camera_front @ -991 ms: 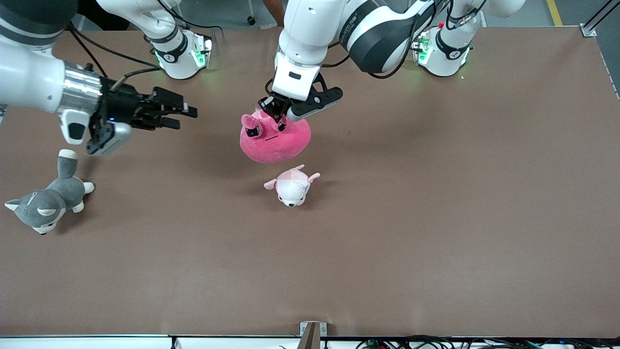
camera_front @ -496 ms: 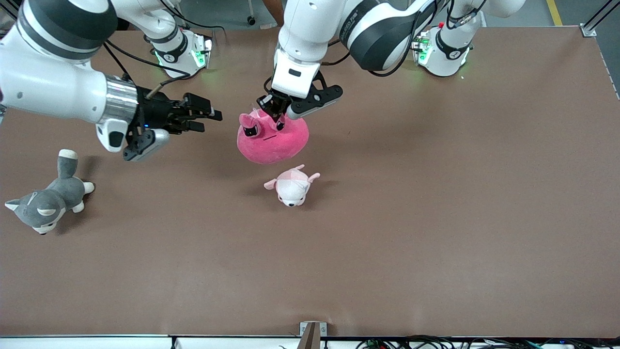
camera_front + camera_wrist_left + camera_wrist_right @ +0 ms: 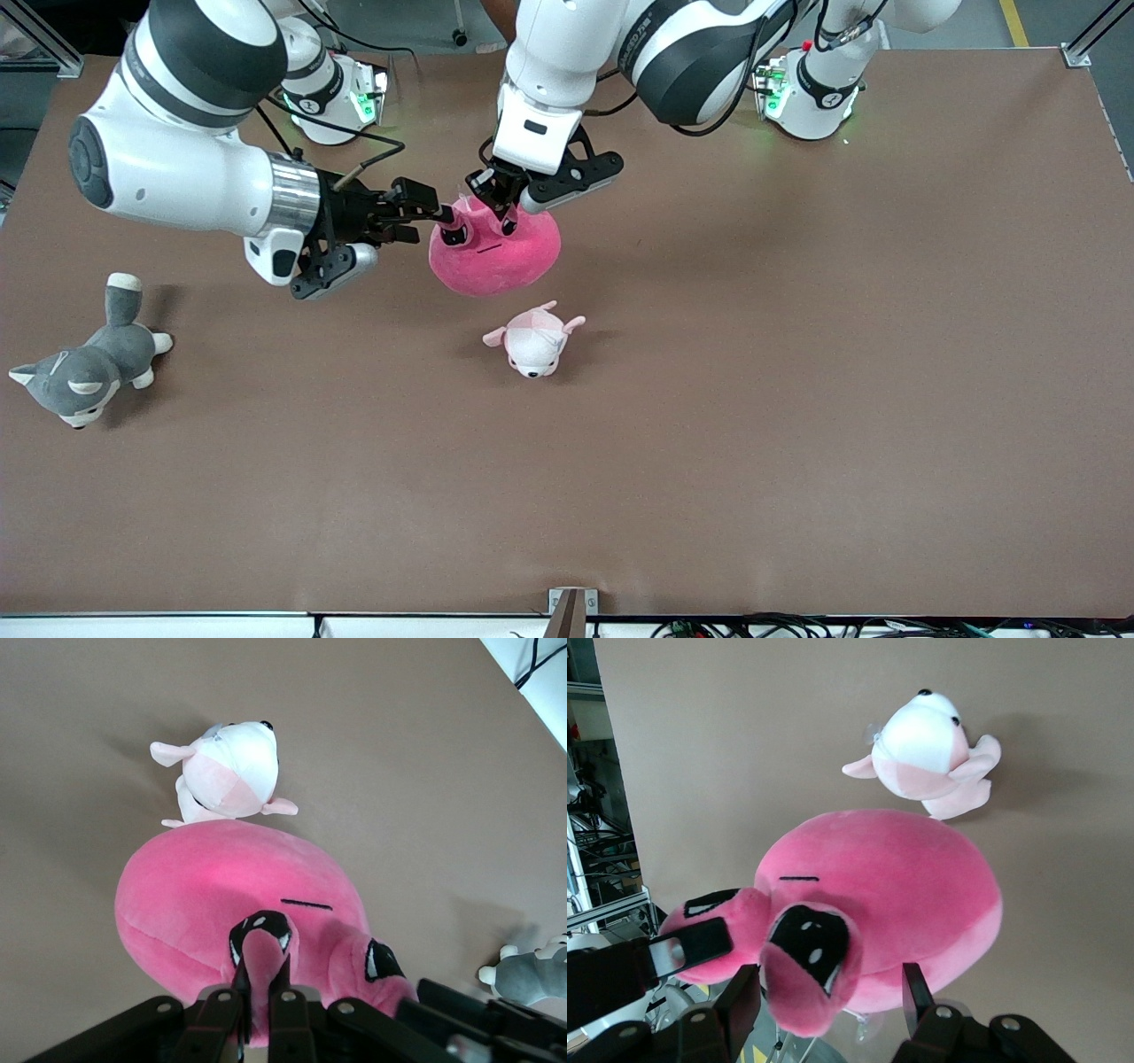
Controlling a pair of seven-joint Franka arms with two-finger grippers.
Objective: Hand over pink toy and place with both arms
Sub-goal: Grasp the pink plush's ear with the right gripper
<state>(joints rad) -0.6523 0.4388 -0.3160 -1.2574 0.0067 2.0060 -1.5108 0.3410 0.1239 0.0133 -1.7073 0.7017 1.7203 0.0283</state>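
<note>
Left gripper (image 3: 499, 197): black, two-fingered, on the white left arm (image 3: 620, 53); fingers pinched together on one small ear of the round hot-pink plush toy with black angry eyes (image 3: 496, 252), at the toy's top. The left wrist view showed the two fingers (image 3: 282, 1019) pressed close against the ear; the front view showed only the dark finger cluster at that spot.

Pink toy: hung from the left gripper over the middle of the brown table (image 3: 797, 399), over the strip between the arms' bases and the small plush. Its underside hung clear of the table.

Right gripper (image 3: 425, 217): black, two-fingered, on the white right arm (image 3: 177, 168); tilted steeply downward beside the toy on the side toward the right arm's end of the table, fingers apart. The right wrist view showed its two fingers (image 3: 917, 992) spread to either side of the toy's other ear; whether they touched the plush could not be told. The front view showed the whole gripper, its fingertips at the toy's edge.

Small pale pink-and-white plush animal (image 3: 534, 341): lying on the table, nearer the front camera than the pink toy, apart from it. Both wrist views showed it past the toy's body.

Grey-and-white plush dog (image 3: 84, 368): lying on the table toward the right arm's end. The left wrist view caught only part of it at its edge; the right wrist view did not show it.
</note>
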